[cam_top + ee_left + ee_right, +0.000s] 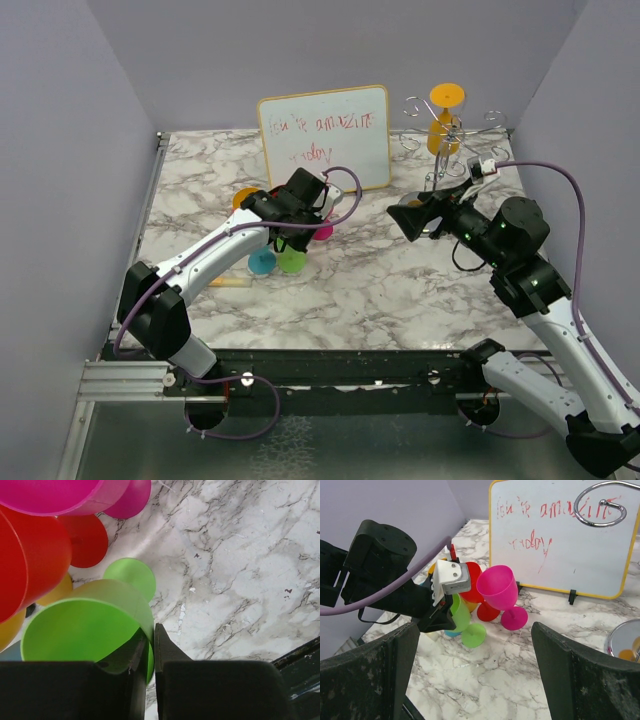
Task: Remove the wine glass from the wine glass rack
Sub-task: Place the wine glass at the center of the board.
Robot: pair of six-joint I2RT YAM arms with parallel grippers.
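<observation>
Currently, left fingers [210, 690] pinching glossy green wine glass [80, 630] rim, right fingers [365, 680] spread wide, veined marble tabletop [240, 580]

Table [380, 290] smooth, marble-look; wine glass rack [622, 637] shiny metal; green wine glass [75, 630] glossy translucent plastic.

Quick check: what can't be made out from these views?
Orange glass: seat on rack too small, top view.
Rack base: cut by right wrist view's edge; right arm hides it from above.
Left hand on green glass: fingers hide how deep the rim sits, left wrist view.
</observation>
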